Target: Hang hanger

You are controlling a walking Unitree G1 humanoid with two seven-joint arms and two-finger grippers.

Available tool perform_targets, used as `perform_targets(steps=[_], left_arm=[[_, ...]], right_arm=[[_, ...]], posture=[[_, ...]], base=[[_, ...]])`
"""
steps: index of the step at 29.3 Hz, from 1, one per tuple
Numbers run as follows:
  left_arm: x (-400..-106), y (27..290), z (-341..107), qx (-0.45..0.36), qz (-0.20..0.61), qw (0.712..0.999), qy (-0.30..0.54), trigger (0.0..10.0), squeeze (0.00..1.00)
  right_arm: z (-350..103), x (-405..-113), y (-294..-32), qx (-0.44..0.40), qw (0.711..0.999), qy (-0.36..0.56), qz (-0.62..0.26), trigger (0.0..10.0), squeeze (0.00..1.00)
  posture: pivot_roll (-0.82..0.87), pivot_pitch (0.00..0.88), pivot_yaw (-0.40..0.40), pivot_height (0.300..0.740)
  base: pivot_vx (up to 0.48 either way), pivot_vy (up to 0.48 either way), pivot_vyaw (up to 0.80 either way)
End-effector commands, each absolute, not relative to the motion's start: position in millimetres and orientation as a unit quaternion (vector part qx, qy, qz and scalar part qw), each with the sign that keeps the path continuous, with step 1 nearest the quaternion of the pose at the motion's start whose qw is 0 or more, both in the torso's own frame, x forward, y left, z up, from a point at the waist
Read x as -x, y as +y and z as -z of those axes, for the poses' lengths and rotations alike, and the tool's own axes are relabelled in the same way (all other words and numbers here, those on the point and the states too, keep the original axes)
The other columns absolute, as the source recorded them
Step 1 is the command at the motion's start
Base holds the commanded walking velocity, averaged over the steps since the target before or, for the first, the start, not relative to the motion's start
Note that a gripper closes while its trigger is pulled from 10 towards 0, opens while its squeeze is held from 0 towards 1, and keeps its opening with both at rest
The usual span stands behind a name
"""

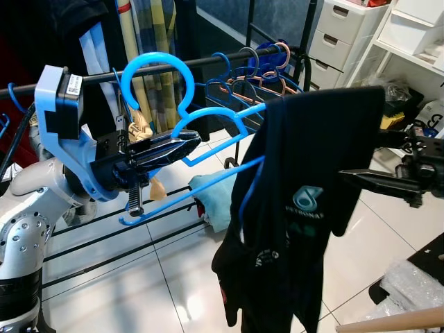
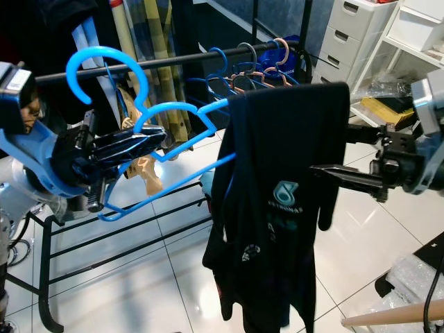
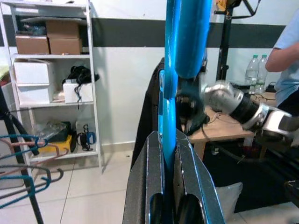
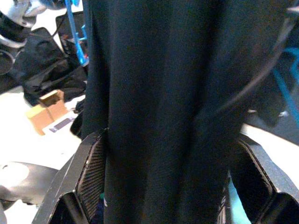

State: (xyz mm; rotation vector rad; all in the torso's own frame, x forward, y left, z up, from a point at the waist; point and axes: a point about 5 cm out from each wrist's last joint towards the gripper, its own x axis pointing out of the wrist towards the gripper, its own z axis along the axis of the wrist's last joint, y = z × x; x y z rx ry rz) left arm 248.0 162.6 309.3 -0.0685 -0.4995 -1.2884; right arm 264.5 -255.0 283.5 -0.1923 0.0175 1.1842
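A: Where is the hanger (image 1: 208, 149)?

B: It is just in front of the rail (image 1: 173, 66). Its big hook sits level with the rail but is not over it yet. The left hand (image 1: 163, 149) has its two fingers squeezed tight on the blue neck, just under the hook.

A: What is on it?

B: A black shirt (image 1: 305, 201) hangs off the far end, away from the rail. The bottom bar tips down toward the left hand.

A: Is it hard to hold?

B: I think so. The plastic looks stiff and smooth, so it could slip or spin. The shirt is soft and floppy, and it pulls that end down. Holding near the hook looks best, since the hook must go over the rail.

A: And the right hand (image 2: 333, 173)?

B: It is out past the shirt, on the side away from the rail. Its fingers are spread wide, one on each side of the cloth, not pinching it.

A: What else is on the rail?

B: More hangers (image 1: 257, 73), farther along it.
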Motion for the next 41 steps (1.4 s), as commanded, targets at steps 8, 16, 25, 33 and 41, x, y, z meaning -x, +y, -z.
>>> perform_targets(steps=[8, 16, 25, 33, 41], left_arm=[[-235.9, 166.7, -324.6, 0.027, 0.611, 0.748, -0.259, 10.0, 0.0], [-234.7, 166.4, -326.6, 0.031, 0.616, 0.743, -0.262, 10.0, 0.0], [-240.0, 172.0, -321.2, 0.024, 0.601, 0.76, -0.247, 10.0, 0.0], [-250.5, 183.2, -287.0, -0.009, 0.582, 0.797, -0.162, 10.0, 0.0], [-259.5, 213.7, -213.1, -0.069, 0.524, 0.849, 0.013, 10.0, 0.0]], right_arm=[[-282.1, -264.9, -246.7, 0.092, 0.821, 0.004, -0.564, 10.0, 0.0], [-283.6, -266.0, -240.7, 0.077, 0.817, -0.011, -0.572, 0.0, 0.0], [-297.3, -267.9, -240.4, 0.062, 0.822, -0.06, -0.563, 0.0, 0.0], [-326.4, -265.7, -245.9, 0.017, 0.823, -0.159, -0.546, 0.0, 0.0], [-349.1, -269.5, -263.8, -0.026, 0.842, -0.244, -0.481, 0.0, 0.0]], posture=[[-0.07, 0.114, 0.005, 0.74], [-0.07, 0.116, 0.006, 0.74], [-0.08, 0.117, 0.002, 0.74], [-0.08, 0.119, 0.003, 0.74], [-0.07, 0.125, 0.004, 0.74]], base=[[0.0, 0.0, 0.0], [0.0, 0.0, 0.0], [0.0, 0.0, 0.0], [0.0, 0.0, 0.0], [0.0, 0.0, 0.0]])
